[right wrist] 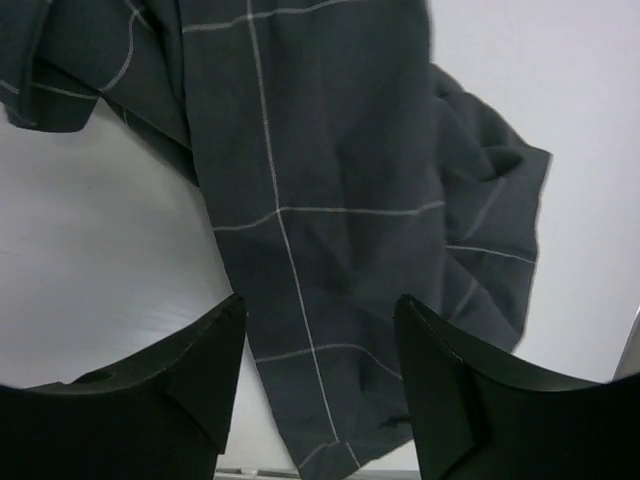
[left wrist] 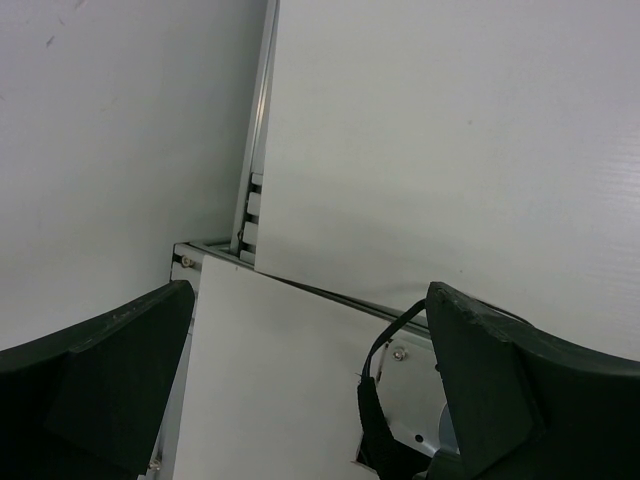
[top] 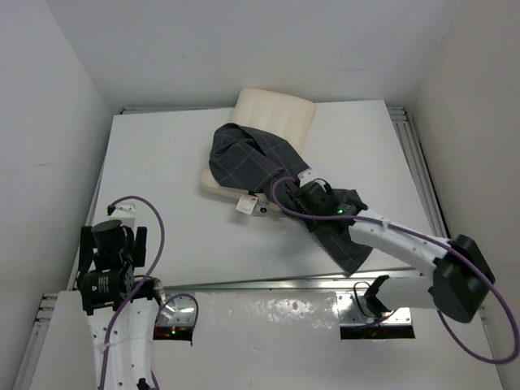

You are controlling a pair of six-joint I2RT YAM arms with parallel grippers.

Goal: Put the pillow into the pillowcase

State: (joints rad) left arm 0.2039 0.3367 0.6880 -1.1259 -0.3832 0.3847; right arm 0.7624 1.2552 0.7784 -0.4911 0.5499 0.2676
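Two small white tags (top: 246, 203) stick out from the near edge of the pillow (top: 272, 110). Any print on them is too small to read, and no other writing can be made out. The cream pillow lies at the far middle of the white desk (top: 162, 162), its far edge up against the back wall (top: 244, 41). The dark checked pillowcase (top: 252, 162) is draped slantwise over the pillow rather than around it. It runs from the pillow's middle, down over its near right corner, and onto the desk toward the near right. The right claw (top: 313, 197) sits over that trailing part, beside the pillow's near edge. In the right wrist view its two dark fingers (right wrist: 160, 390) stand moderately apart, with the cloth spread beneath and between them, not pinched. The left claw (top: 110, 244) hangs above the near left corner, well apart from both things. Its jaws are spread wide and hold nothing, and the left wrist view shows only the side wall and the desk's corner. Left of the pillow lies a broad stretch of bare desk. To its right a narrower strip reaches the metal rail (top: 414, 162) along the desk's edge, and white walls close in on three sides.
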